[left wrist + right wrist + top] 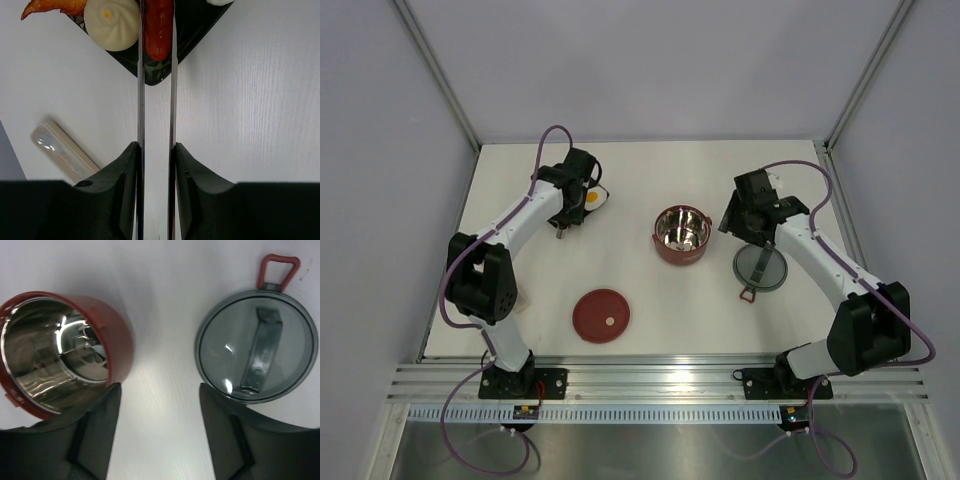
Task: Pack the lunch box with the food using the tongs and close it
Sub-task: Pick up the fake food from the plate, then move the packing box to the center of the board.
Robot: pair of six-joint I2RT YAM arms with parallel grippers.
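Note:
In the left wrist view my left gripper [156, 147] is shut on the slim silver tongs [140, 100]. Their two arms run forward and flank a red sausage [159, 30] on the black tray [150, 70]. Beside the sausage lie a pale round bun [111, 22] and an orange-red piece [50, 6]. The dark-red lunch box [680, 235] stands open mid-table, its steel inside [60, 350] shining. My right gripper [160, 390] is open over bare table just right of the box, holding nothing. From above, the left gripper [575, 200] is over the tray and the right gripper [745, 225] is beside the box.
A smoky grey clear lid [257, 347] with a red loop [277, 270] lies right of the right gripper. A dark-red round lid [601, 315] lies near the front. A beige cutlery case [60, 150] lies left of the tongs.

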